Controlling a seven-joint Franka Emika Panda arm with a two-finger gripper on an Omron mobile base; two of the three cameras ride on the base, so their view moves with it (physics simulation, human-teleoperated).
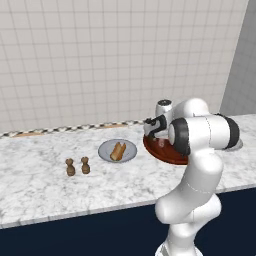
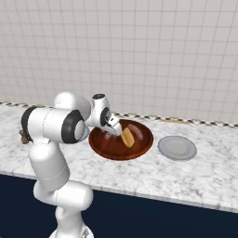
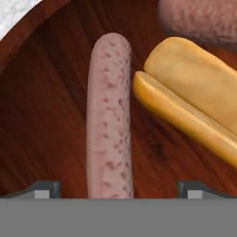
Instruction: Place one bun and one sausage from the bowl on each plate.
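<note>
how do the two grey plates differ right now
The plate left of the bowl carries a bun; the plate right of the bowl is bare. The left plate sits near two small brown shakers; the right plate has nothing beside it but the bowl. The gripper hangs open over a sausage in the bowl, nearer neither plate plainly. Both plates are flat, round, grey and smaller than the bowl.

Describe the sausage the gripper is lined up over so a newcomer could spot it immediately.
Find the red-brown bowl on the marble counter. Inside it, that sausage is pale pink and speckled, between the open fingertips, beside the split bun. A second sausage lies beyond the bun.
</note>
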